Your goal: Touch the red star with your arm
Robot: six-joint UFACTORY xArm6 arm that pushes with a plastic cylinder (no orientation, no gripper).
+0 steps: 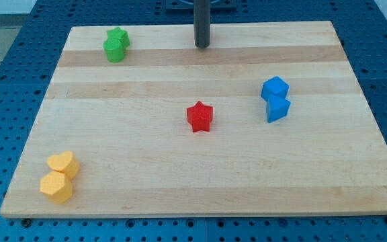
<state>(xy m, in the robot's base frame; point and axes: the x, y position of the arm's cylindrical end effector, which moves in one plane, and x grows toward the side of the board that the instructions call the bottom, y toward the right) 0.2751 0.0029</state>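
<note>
Camera view, contents listed from the view's left to right. Pale wooden board (180,181) lying on a blue perforated table (19,40). Two yellow blocks, a heart shape (64,164) and a hexagonal one (56,187), sitting touching, far below and left of my tip. Two green blocks (116,44), shapes unclear, sitting touching, left of my tip. My tip (201,46), the end of a plain dark rod carrying no jaws and holding nothing, moving near the board's top edge. Red star block (199,116) sitting directly below my tip, well apart. Two blue blocks (275,98), angular, sitting touching, below and right of my tip.
</note>
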